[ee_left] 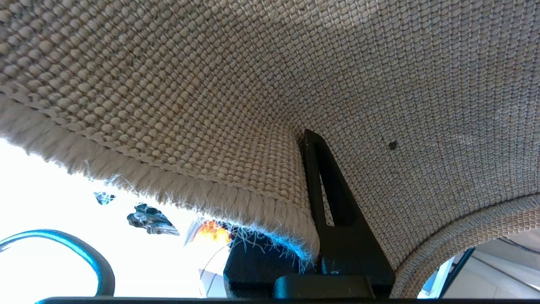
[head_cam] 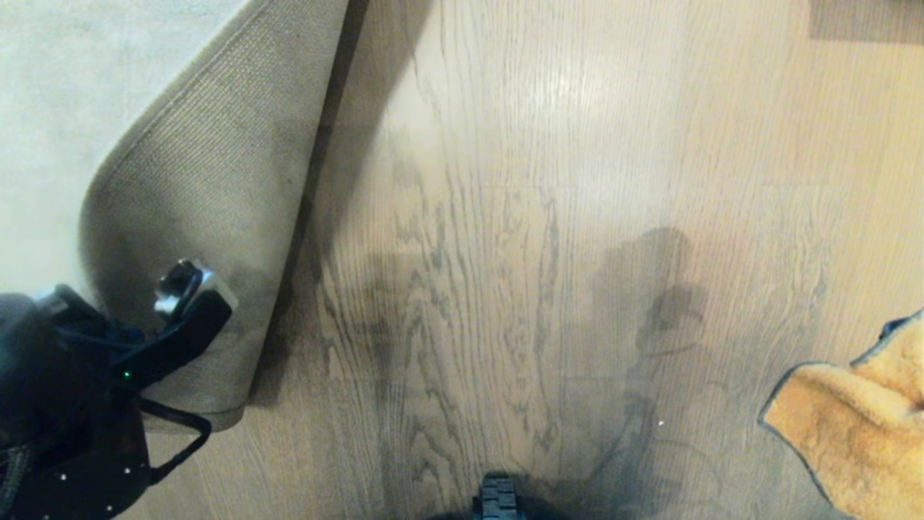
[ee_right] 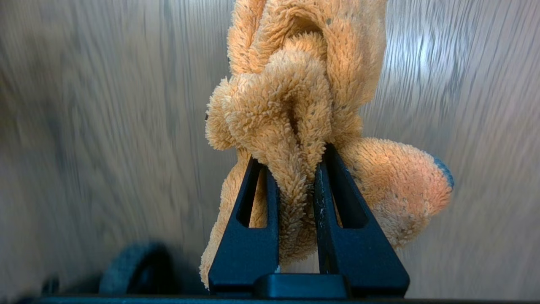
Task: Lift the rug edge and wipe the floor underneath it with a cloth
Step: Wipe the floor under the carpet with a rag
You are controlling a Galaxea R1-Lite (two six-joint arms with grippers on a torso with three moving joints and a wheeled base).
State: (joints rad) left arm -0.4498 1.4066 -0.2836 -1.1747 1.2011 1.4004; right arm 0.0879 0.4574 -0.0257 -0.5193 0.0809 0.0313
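On floor (head_cam: 548, 144) — left gripper (ee_left: 310, 190) clamps rug edge (head_cam: 216, 180) | right gripper (ee_right: 295, 169) pinches cloth (ee_right: 295, 97)

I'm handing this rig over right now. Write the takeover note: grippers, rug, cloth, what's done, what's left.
Left gripper: shut on the rug edge, corner folded back, tan backing up.
Right gripper: shut on the cloth, hanging bunched above the floor at the head view's right edge.
Done: rug lifted, cloth in hand, floor beside the fold wiped.
Left: lower the rug.
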